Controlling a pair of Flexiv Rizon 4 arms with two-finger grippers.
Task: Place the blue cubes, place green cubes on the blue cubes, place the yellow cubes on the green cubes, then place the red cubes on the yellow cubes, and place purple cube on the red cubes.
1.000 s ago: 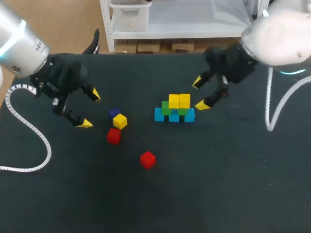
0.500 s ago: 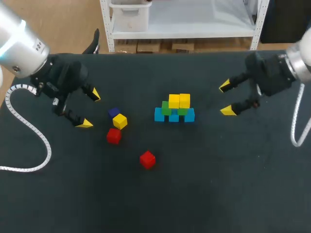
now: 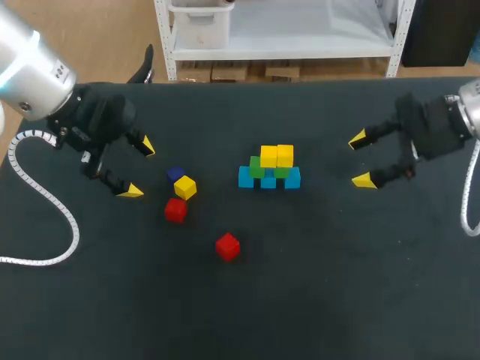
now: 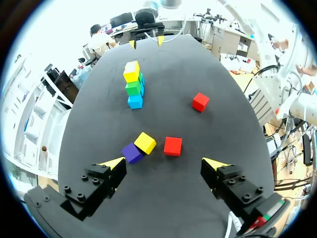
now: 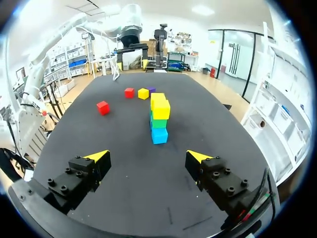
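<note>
Head view: three blue cubes (image 3: pixel 268 180) sit in a row near the middle of the dark surface (image 3: pixel 337 285). Two green cubes (image 3: pixel 256 167) rest on them, and two yellow cubes (image 3: pixel 277 156) rest on the green ones. Toward the left arm's side lies a loose group. In it a purple cube (image 3: pixel 176 174) touches a loose yellow cube (image 3: pixel 185 187), and a red cube (image 3: pixel 175 210) lies just beside that. A second red cube (image 3: pixel 227 246) lies apart from the group, nearer the robot's edge. The left pincer (image 3: pixel 138 169) hangs beside the loose group with its fingers spread wide apart. The right pincer (image 3: pixel 361 160) hangs well apart from the stack on its other side, its fingers likewise spread. In the left wrist view the purple, yellow and red cubes lie just ahead of the parted fingers. In the right wrist view the stack stands ahead of that pincer, with the loose cubes beyond it.
</note>
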